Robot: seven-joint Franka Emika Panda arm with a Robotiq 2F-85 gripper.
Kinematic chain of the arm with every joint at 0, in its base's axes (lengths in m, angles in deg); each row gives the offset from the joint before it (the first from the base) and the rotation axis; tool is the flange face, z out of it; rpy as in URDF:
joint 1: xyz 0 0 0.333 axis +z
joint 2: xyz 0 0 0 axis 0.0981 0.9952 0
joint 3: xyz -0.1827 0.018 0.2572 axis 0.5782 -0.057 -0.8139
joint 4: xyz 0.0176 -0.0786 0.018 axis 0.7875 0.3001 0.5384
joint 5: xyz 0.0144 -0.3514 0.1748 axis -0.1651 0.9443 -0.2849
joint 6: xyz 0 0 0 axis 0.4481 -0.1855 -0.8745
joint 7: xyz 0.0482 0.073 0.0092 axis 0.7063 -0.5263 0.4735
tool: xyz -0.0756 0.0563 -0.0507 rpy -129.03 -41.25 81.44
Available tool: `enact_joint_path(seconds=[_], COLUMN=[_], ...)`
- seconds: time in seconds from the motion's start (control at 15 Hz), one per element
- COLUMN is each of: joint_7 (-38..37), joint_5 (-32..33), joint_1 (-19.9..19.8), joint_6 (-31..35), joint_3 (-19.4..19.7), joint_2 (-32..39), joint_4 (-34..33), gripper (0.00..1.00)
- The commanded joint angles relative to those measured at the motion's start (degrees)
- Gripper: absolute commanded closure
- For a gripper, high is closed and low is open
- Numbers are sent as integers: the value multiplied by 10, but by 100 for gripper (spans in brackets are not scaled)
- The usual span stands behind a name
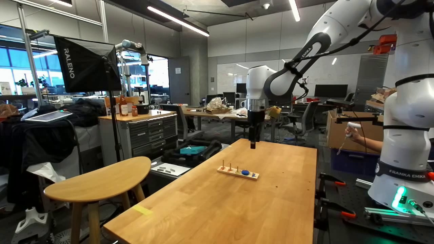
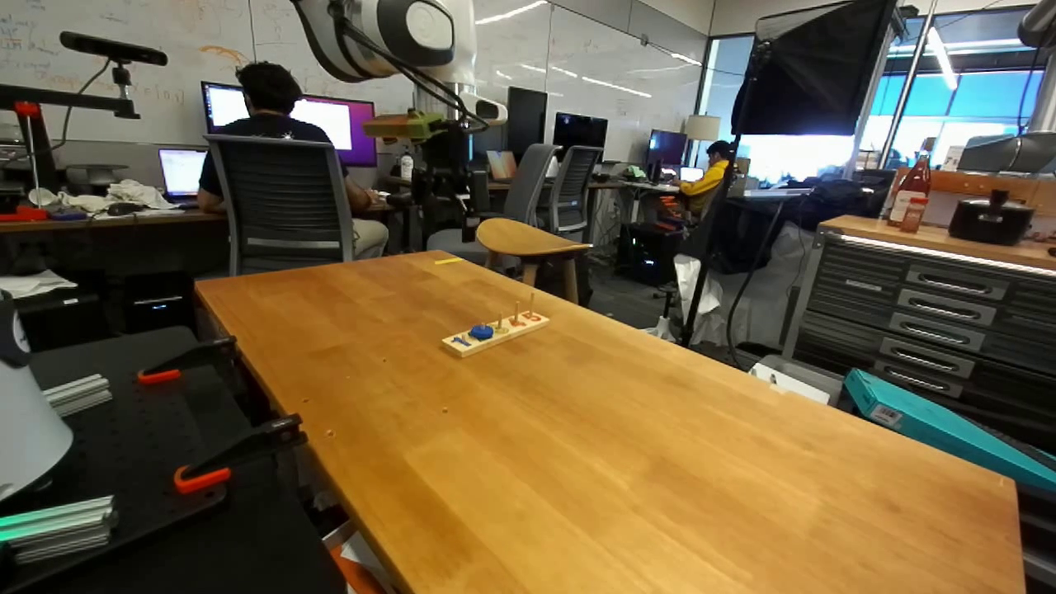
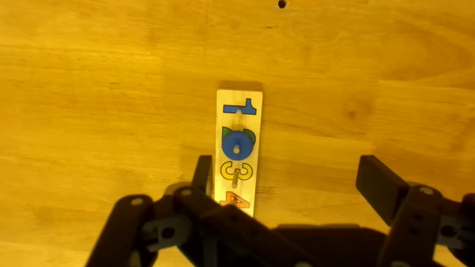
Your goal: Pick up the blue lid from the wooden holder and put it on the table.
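The blue lid point(image 1: 245, 173) is a small round disc on a peg of the wooden holder point(image 1: 234, 173). It also shows in an exterior view point(image 2: 481, 332) and in the wrist view point(image 3: 243, 139), over the green number, with the peg tip through its centre. The holder point(image 2: 505, 337) is a low pale strip with several pegs and painted numbers, lying on the table point(image 1: 210, 210). My gripper point(image 3: 285, 163) is open and empty. In an exterior view the gripper point(image 1: 253, 145) points down, well above the table. In the wrist view the left finger hides the holder's lower end point(image 3: 249, 121).
Clamps with orange tips point(image 1: 334, 179) hold along the table's robot-side edge. A smaller round-edged wooden table point(image 1: 101, 181) stands beyond the opposite edge. A drawer cabinet with bottles point(image 1: 149, 130) and a softbox lamp point(image 1: 88, 66) stand farther off. A person's hand point(image 1: 354, 134) shows behind the robot.
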Motion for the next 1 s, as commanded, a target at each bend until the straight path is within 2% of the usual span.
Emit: enact_joint_path(seconds=[0.0,0.53,0.93], joint_7=[-20,-11,-10], joint_5=[10,-26,-40], joint_1=[4,2,6], joint_6=[22,70,106], joint_3=[18,36,37], joint_2=[76,184,235], joint_4=[-53,-86,-109], gripper=[0,0,0])
